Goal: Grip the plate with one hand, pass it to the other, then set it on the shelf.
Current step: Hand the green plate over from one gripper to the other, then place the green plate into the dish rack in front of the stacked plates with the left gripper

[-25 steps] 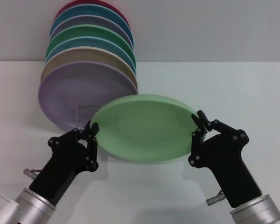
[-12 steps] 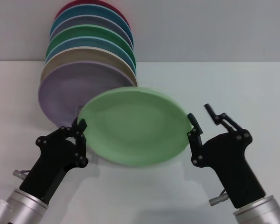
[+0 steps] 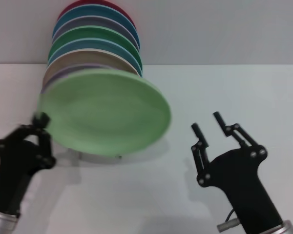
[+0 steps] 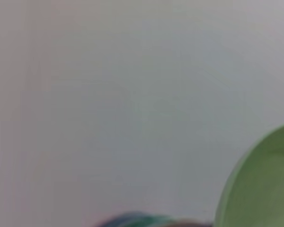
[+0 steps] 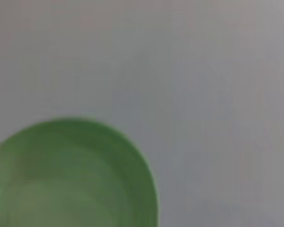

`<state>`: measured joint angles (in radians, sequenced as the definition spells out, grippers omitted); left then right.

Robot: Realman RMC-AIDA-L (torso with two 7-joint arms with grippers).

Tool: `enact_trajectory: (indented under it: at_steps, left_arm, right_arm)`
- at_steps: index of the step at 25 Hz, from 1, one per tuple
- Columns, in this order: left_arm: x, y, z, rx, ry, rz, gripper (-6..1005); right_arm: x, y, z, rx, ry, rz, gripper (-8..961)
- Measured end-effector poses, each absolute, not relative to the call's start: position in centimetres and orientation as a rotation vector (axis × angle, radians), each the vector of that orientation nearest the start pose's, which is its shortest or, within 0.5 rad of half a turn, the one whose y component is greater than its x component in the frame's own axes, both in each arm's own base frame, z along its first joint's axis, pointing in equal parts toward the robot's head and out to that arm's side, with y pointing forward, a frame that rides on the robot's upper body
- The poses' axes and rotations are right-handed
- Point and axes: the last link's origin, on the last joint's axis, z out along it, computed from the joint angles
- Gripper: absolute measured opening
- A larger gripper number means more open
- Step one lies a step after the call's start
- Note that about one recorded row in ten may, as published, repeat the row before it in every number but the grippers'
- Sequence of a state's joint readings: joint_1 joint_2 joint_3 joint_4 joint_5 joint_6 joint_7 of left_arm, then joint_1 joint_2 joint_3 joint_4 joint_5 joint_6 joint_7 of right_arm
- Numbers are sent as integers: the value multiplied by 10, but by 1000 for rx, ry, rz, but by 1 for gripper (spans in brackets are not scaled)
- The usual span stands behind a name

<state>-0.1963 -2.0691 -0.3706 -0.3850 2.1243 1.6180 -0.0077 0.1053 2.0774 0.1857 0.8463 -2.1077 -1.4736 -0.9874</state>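
A: 2 claws, but only 1 has the plate [image 3: 105, 112]. The left claw [image 3: 39, 127] is clamped on the plate's rim at its left edge, and the plate hangs in the air, tilted up, directly in front of the row of standing plates [image 3: 95, 46].

B: And the right claw [image 3: 206, 125]?

A: To the right of the plate, well apart from it, low over the white surface [image 3: 224, 92], fingers partly open with nothing between them.

B: So what does the next move hinge on?

A: The gap between the plate and the shelf. The plate's long axis runs left to right, roughly parallel to the racked plates behind it. I judge the left arm must carry it the rest of the way alone, since it is the nearer arm and the only one gripping.

B: Can you see the shelf itself?

A: Hardly. The plate hides it; I can't make out the frame.

B: Do the wrist views add anything?

A: The left wrist view shows the plate's edge [image 4: 260, 184] and a sliver of the racked plates [image 4: 137, 220]. The right wrist view shows the plate's face [image 5: 71, 179] against bare surface, and no fingers on it.
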Motion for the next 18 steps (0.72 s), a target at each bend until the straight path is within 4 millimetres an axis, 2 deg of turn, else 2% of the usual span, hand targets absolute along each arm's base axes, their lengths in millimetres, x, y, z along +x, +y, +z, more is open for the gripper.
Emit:
enact_trajectory:
  at_steps: [1,4,5,9,10,18]
  left_arm:
    - [-283,227,-39,-1637,-319,-1031,33]
    - [-285,226,-23,-1569,-251,-1048,32]
    - [-288,228,-14,-1542,-207,-1041,32]
    - [-291,234,-3,-1519,-144,-1025,38]
    - [-291,240,3,-1513,-82,-998,40]
    - [-286,256,5,-1554,72,-898,52]
  right_arm:
    - [195,183,-95,-1662,-161,636,334]
    - [202,184,-99,-1691,-171,601,334]
    - [206,186,-101,-1703,-174,578,334]
    - [212,191,-101,-1705,-159,551,334]
    - [216,196,-100,-1702,-147,534,334]
    - [225,206,-97,-1694,-137,488,334]
